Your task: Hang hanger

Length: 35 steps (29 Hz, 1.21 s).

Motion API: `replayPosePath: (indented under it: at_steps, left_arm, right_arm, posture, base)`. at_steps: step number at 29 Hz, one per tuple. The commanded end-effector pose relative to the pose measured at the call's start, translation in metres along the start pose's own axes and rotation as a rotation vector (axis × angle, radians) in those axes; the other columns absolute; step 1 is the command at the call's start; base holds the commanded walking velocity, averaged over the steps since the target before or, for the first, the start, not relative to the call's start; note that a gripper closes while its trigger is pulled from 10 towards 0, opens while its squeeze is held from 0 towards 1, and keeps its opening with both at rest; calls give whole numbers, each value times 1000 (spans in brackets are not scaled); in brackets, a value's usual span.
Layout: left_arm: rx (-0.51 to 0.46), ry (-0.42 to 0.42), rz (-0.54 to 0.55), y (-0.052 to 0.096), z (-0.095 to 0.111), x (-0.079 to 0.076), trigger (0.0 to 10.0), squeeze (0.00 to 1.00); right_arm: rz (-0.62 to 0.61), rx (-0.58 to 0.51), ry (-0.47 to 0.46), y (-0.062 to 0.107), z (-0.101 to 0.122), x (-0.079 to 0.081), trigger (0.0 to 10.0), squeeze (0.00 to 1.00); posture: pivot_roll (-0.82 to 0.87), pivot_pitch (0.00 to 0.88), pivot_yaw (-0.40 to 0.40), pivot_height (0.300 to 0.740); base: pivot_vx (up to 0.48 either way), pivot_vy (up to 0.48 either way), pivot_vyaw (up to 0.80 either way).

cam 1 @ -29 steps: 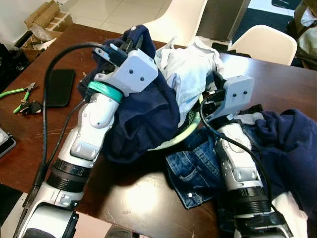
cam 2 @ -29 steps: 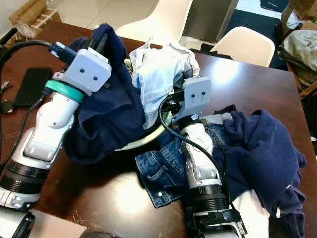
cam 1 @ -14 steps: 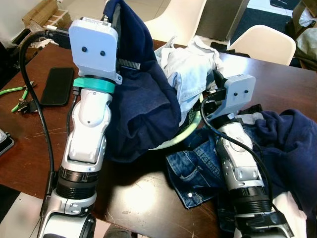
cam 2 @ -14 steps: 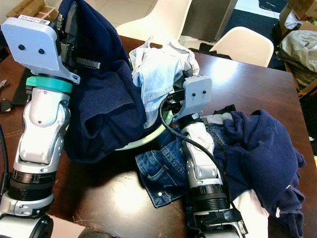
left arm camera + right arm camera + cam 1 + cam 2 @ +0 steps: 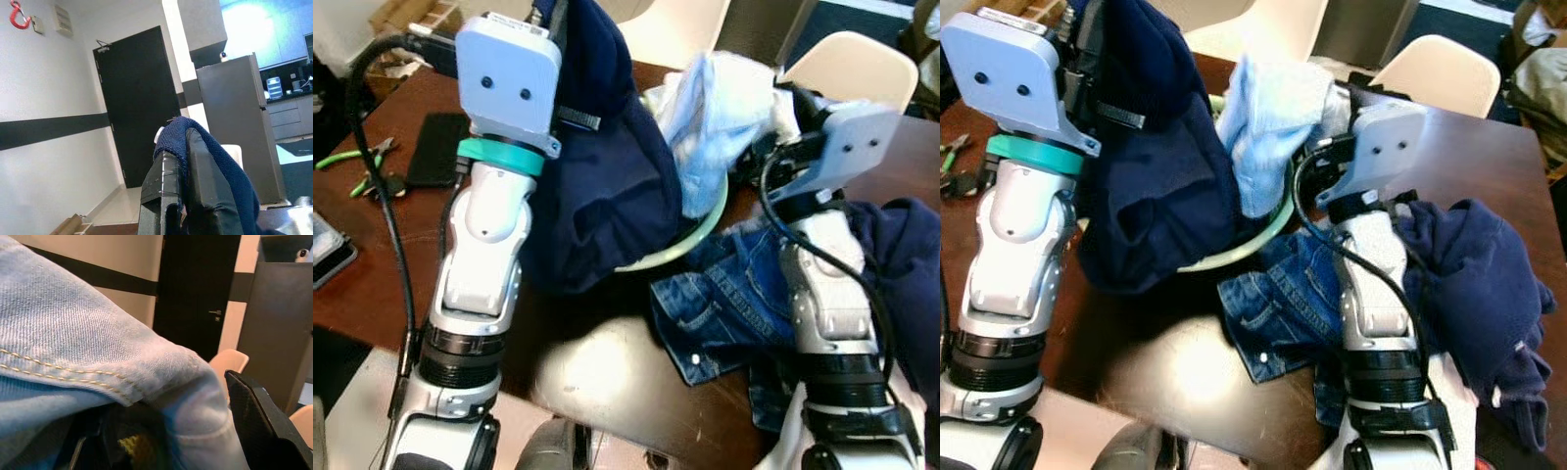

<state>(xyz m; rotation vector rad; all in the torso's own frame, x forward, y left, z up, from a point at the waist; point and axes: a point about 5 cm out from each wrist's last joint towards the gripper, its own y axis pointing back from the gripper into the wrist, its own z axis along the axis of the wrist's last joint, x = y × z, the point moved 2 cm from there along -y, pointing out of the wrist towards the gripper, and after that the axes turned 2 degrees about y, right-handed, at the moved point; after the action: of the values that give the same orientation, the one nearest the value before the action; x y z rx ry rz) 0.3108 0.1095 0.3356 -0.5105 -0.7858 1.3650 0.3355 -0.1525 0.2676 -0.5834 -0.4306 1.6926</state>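
My left gripper (image 5: 182, 196) is raised high above the brown table (image 5: 372, 304) and is shut on a navy garment (image 5: 607, 186), which hangs from it down to the tabletop. My right gripper (image 5: 781, 108) is lifted beside it, with a light blue denim shirt (image 5: 715, 108) draped over it and hanging from it. The curved rim of a pale green basket shows under both garments, partly hidden by cloth. In the right wrist view the denim (image 5: 98, 342) covers most of the gripper, and a bit of yellow-green (image 5: 129, 445) shows beneath it.
Blue jeans (image 5: 734, 304) lie on the table by my right forearm, and another navy sweater (image 5: 1469, 274) lies to the right. A black phone (image 5: 440, 147) and green pliers (image 5: 352, 162) lie at the left. A cream chair (image 5: 847, 64) stands behind the table.
The left arm swung upright with the navy garment. The right arm then rose, lifting the light blue shirt off the pile. The camera has shifted a little.
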Motion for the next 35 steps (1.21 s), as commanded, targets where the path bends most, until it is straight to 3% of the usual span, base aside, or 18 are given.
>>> replayPosePath:
  at_steps: [1,11,35]
  left_arm:
    - [-13,10,-9,2,4,0,10000,0]
    - [-22,-6,-27,-3,3,2,10000,0]
    - [-54,-6,-71,-12,7,-2,10000,0]
  right_arm:
    - [4,-34,16,-1,9,-5,10000,0]
    - [65,-42,78,-7,19,-19,10000,0]
    - [-30,-26,-11,-4,14,-23,10000,0]
  posture:
    - [21,106,30,740]
    - [4,90,40,740]
    - [2,70,65,740]
  base:
    - [-386,0,0]
    - [-386,0,0]
    - [-385,0,0]
